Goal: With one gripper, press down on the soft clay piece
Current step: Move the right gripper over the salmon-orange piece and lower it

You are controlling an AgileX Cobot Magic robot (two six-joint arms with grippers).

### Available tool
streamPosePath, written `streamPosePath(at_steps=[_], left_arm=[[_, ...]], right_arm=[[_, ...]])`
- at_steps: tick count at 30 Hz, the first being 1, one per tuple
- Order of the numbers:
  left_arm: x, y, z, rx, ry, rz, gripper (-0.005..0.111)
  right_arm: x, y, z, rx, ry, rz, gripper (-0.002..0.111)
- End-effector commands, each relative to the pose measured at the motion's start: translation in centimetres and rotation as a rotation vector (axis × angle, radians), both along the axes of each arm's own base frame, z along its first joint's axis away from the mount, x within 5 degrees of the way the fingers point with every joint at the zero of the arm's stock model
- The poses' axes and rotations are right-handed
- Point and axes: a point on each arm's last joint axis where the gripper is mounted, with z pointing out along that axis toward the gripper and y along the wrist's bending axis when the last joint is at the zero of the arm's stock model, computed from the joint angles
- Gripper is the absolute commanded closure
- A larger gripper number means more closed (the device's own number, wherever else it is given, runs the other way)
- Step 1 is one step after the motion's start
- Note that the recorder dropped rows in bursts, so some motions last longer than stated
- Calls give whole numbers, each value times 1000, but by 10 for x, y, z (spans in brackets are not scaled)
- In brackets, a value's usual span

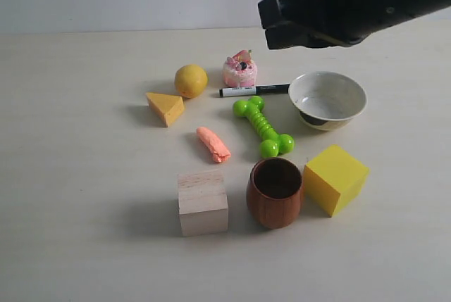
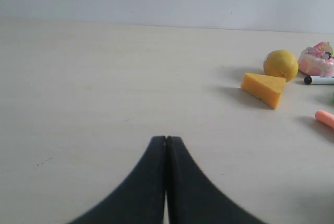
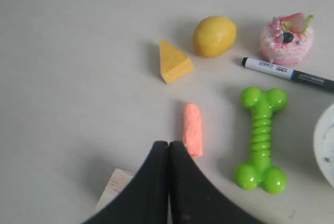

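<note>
While the right gripper [image 3: 168, 144] hangs closed and empty, the clay roll [image 1: 213, 144] runs far-left to near-right; pen [image 1: 254, 90] label too tiny.

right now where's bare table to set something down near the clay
Widest bare table: left of the cheese wedge and wooden block. Also a strip nearer the camera than block, wooden cup, yellow cube. Crowded around clay, green bone, bowl, marker, cake.

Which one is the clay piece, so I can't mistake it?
In the exterior view, start at the white bowl and go left past the green bone toy. The soft clay piece lies flat there, just beyond the wooden block. It is a lumpy salmon-pink roll, shorter than the bone, plainer than the frosted cake toy.
</note>
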Motion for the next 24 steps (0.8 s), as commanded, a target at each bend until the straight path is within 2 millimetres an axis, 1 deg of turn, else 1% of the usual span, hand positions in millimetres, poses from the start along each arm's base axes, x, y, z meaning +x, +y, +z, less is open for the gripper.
streamPosePath(at_steps=[1,4,7,11,13,18,24], left_arm=[[0,0,2,-5,-18,5,107],[0,0,2,-5,-18,5,107],[0,0,2,-5,-18,5,107],[0,0,2,-5,-18,5,107],[0,0,2,-5,-18,5,107],[0,0,2,-5,-18,5,107],[0,0,2,-5,-18,5,107]], right_arm=[[19,7,-2,-100,67,-31,108],[30,11,-6,-117,101,-43,108],[40,17,-15,-125,139,-43,108],[48,37,-30,-149,189,-26,108],[53,51,-39,-177,201,1,108],[73,75,-58,-246,240,-15,108],[92,90,-75,-287,318,-4,108]])
